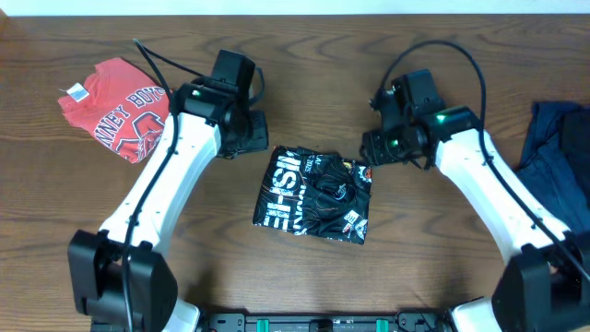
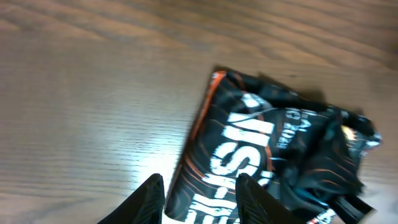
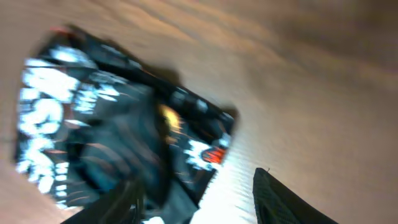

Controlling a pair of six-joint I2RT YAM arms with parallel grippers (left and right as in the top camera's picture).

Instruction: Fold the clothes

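A black T-shirt [image 1: 313, 194] with orange lines and white lettering lies folded into a small packet at the table's middle. My left gripper [image 1: 251, 136] hovers just off its upper left corner. In the left wrist view this gripper [image 2: 199, 193] is open, and the shirt's [image 2: 273, 149] left edge shows below, between its fingers. My right gripper [image 1: 371, 148] sits above the packet's upper right corner. The right wrist view is blurred, but its gripper [image 3: 196, 193] is open, with the shirt [image 3: 112, 130] below the left finger. A red T-shirt [image 1: 115, 106] lies folded at the far left.
Dark navy clothes [image 1: 558, 152] are heaped at the right edge of the wooden table [image 1: 433, 240]. Both white arms reach in from the near edge, one on each side of the black packet.
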